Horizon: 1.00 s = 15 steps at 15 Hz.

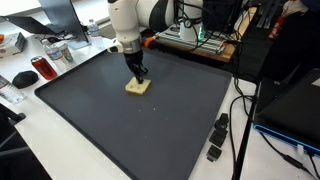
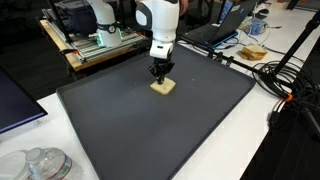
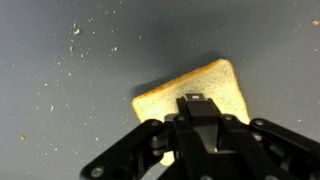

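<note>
My pincer point(image 1: 138, 78), jaws partly open, stands tip-down on a bread slice point(image 3: 205, 85) lying flat on the worktop's dark mat point(image 1: 180, 125), toward the edge by the arm's base.

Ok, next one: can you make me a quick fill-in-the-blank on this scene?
1. The pale square slice under the gripper is ____.
2. It lies flat on a large dark ____.
3. The gripper's jaws are ____.
4. The pale specks near the slice in the wrist view are ____.
Missing words: bread; mat; partly open; crumbs.
</note>
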Motion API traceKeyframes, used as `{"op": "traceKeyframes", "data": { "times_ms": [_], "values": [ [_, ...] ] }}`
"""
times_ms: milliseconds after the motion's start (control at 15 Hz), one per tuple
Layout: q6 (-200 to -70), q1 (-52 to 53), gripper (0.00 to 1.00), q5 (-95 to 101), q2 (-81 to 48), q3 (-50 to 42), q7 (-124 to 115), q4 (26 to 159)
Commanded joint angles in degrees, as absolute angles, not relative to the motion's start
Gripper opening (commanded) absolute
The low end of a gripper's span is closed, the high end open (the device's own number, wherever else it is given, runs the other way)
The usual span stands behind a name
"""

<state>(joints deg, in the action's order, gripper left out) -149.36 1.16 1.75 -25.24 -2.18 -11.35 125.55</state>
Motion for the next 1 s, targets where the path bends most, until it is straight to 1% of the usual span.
{"op": "traceKeyframes", "data": {
  "times_ms": [0, 533, 933],
  "values": [
    [-149.70, 3.05, 0.05, 2.23, -20.03, -3.32, -13.44, 130.76],
    [-149.22, 5.87, 0.05, 7.23, -14.00, -4.74, -19.37, 133.95],
    [-146.40, 9.98, 0.05, 14.80, -13.83, -5.42, -29.44, 132.39]
  ]
}}
